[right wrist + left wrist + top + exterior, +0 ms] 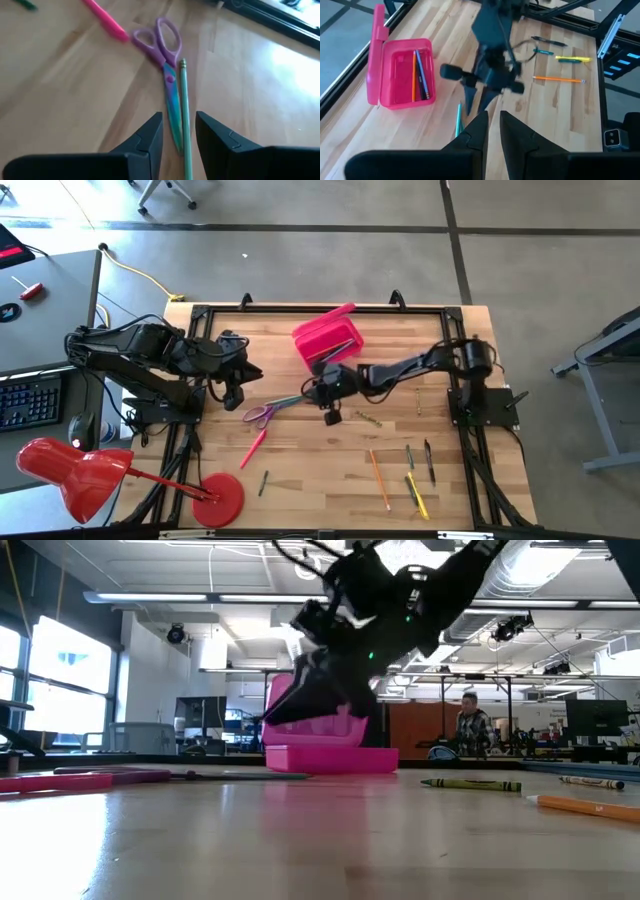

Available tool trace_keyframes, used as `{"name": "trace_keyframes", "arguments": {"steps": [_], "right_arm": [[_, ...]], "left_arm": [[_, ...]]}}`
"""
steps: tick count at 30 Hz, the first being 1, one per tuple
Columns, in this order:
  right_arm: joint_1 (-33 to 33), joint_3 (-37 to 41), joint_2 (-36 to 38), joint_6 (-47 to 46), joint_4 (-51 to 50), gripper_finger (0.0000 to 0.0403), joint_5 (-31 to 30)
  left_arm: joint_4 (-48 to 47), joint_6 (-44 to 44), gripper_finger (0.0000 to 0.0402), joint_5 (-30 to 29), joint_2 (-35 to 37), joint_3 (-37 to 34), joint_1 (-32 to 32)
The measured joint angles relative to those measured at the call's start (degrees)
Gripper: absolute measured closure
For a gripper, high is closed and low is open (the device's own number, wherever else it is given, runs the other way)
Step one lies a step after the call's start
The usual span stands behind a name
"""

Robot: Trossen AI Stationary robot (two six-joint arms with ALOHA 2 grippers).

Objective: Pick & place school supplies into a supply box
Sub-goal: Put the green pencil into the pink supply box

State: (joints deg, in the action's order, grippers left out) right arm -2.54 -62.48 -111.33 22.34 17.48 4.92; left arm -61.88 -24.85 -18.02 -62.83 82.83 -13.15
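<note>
Left wrist view, supply box (402,75) holding perhaps three pencils, unseen low.

Legible text, labels, brands, numbers, signs: none that I can read in any view. My dark arms, the pale wooden slatted tabletop (330,470) and the bright pink translucent plastic box (400,75) show no readable marking. The green crayon-like stick (470,784) lying on the table bears a dark wrapper band, but I cannot make out any lettering on it.
</note>
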Motion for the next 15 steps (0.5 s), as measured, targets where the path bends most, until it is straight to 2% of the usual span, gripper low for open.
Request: {"name": "trace_keyframes", "arguments": {"steps": [8, 15], "right_arm": [[-2.0, 0.0, -6.0, -2.5, 7.8, 0.0309, 0.2], [-5.0, 0.0, -9.5, -5.6, 7.9, 0.0309, 4.9]], "left_arm": [[0.0, 0.7, 0.0321, 2.0, -0.1, 0.0, 0.0], [0.0, 2.1, 0.0321, 2.0, -0.1, 0.0, 0.0]]}}
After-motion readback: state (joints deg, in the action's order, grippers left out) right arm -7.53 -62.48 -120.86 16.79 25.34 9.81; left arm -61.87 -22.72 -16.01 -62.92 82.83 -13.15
